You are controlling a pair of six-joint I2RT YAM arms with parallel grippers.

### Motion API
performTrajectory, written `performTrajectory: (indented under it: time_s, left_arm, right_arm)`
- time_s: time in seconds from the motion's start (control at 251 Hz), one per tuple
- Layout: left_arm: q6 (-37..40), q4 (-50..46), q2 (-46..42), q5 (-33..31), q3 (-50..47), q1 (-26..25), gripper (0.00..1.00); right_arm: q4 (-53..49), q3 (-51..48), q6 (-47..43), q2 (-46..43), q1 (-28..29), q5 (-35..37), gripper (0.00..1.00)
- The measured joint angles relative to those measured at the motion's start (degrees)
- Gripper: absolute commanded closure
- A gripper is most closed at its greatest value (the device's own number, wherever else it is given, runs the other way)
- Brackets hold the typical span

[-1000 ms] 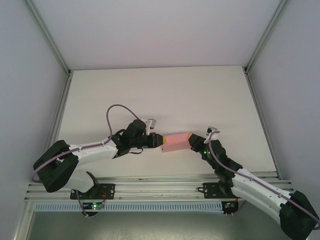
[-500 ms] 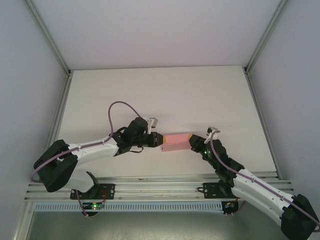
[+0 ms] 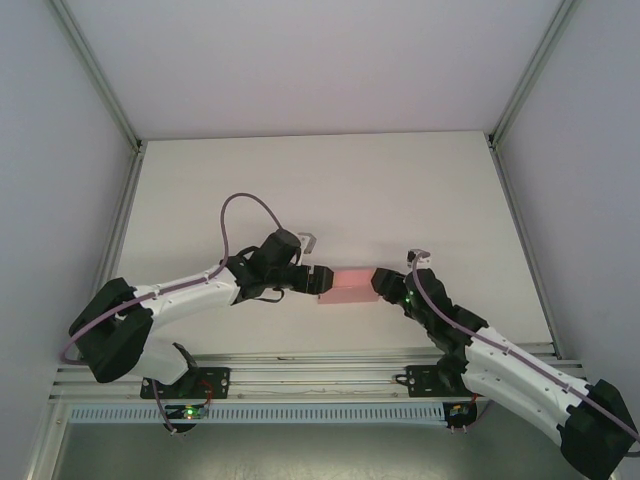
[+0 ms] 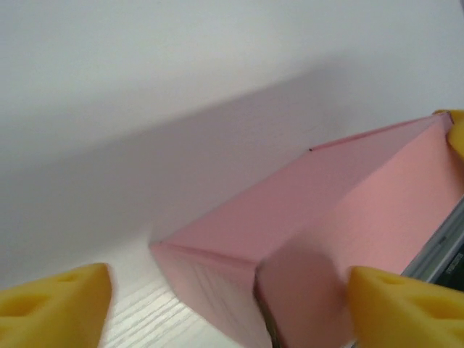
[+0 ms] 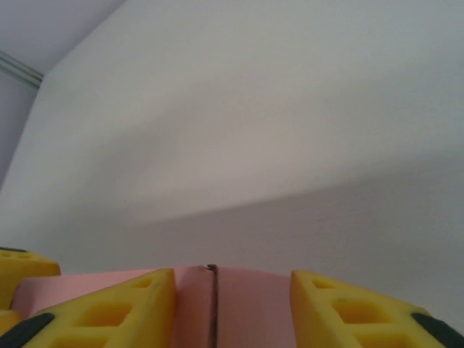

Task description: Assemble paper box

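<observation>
From above, the paper box is lying folded on the table, toward the near edge, with its long axis running left to right. The two arms are facing it end-on, the left gripper sitting at its left end and the right gripper at its right end. Neither is nearer (each is touching or just beside its own end).

At the left wrist, the left gripper is standing wide, with its pads well apart and the box's left end lying between them. The box is stretching diagonally away from the hand, toward the upper right. A loose end flap is hanging just beside one pad, while the other pad is clear of the card, with bare table showing between.

At the right wrist, the right gripper is showing a narrow gap with pink card in it, and the box is running away leftward. I cannot tell whether those pads are actually pressing.

My guess is that the coming move is letting go of the box. That would turn on both grippers opening clear of the card.
</observation>
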Motion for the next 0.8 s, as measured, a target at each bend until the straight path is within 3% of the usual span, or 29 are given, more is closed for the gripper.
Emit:
performTrajectory:
  time_s: [0.279,0.339,0.607,0.802]
  left_arm:
    - [2.73,-6.69,-3.72,-4.57,2.86,0.0,0.0]
    - [3.34,-8.07,-4.96,-6.27,4.11,0.0,0.0]
    - [4.5,-15.28,-11.63,-19.93,8.15,1.11,0.0]
    - [3.17,-20.74,-16.65,-26.12,7.76,8.9,0.0]
  right_arm:
    - [-3.56,1.38,-2.29,0.09,-0.02,-0.39,0.26]
    - [-5.25,2.03,-3.28,-0.39,-0.02,-0.33,0.02]
    - [-8.44,7.23,-10.51,-1.95,-0.07,-0.48,0.02]
    - [-8.94,14.99,-24.63,2.01,-0.55,-8.17,0.02]
